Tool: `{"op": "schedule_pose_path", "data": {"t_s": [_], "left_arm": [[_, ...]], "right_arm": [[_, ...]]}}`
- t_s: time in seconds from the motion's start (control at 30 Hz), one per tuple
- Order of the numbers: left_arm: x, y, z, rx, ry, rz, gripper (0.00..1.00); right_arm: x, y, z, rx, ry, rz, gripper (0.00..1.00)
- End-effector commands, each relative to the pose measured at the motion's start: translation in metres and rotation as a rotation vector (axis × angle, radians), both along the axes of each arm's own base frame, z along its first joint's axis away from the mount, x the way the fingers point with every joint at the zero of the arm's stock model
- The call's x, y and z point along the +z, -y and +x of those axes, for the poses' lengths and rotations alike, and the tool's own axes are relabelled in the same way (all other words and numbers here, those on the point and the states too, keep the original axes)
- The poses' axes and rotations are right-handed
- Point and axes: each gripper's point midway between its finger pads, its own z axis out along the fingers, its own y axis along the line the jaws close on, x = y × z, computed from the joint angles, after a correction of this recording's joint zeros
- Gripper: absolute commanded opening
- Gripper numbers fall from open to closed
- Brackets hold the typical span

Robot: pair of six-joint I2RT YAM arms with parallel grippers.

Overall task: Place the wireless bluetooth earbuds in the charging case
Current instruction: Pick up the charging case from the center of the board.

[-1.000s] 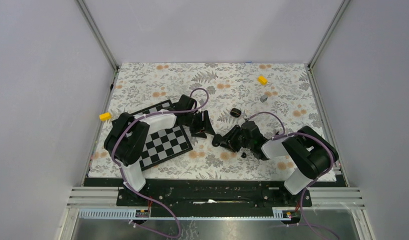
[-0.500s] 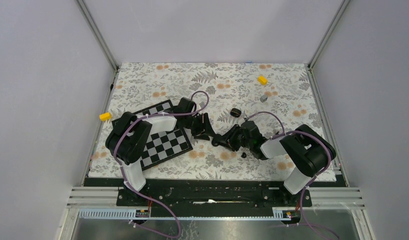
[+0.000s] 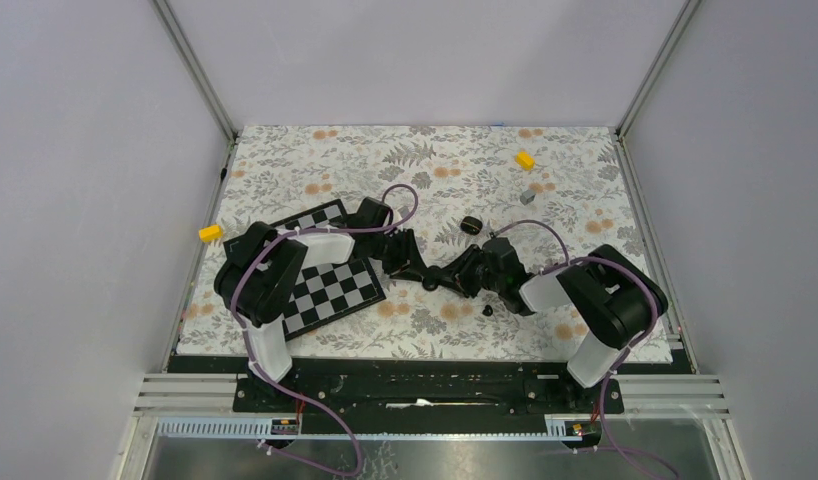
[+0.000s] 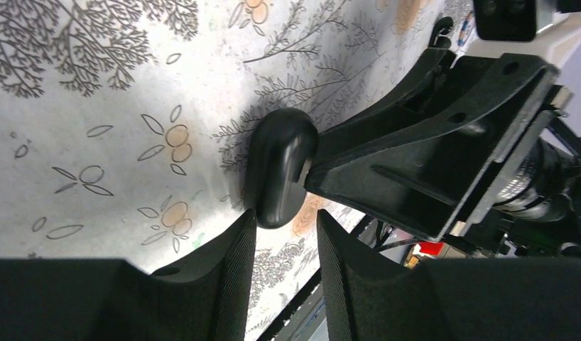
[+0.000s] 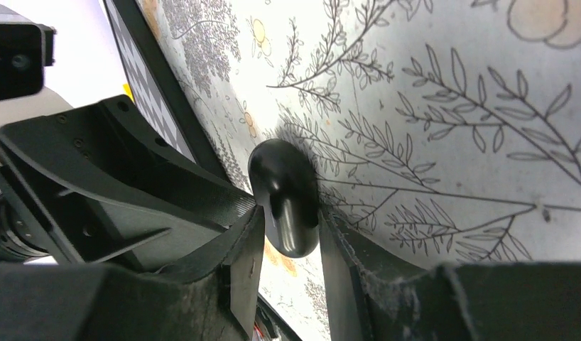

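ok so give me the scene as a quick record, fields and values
case: black, looks shut, off the cloth between both grippers
right gripper: shut on case
left gripper: fingertips straddle case's end, contact unclear
earbuds: one clearly seen, loose on the cloth, nearer than the grippers
chessboard: under left arm

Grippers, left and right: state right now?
Left gripper: fingertips flank the end of the charging case; whether it is gripping cannot be told.
Right gripper: closed on the charging case.
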Motion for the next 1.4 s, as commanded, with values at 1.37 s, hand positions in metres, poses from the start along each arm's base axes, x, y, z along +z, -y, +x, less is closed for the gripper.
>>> {"op": "schedule_pose_path", "data": {"t_s": [1.37], "left_arm": [[-0.005,0.011,0.024,-0.033,0.046,-0.076,0.26]], "right_arm": [[-0.002,-0.03,0.002,0.191,0.082,0.116,0.41]]}}
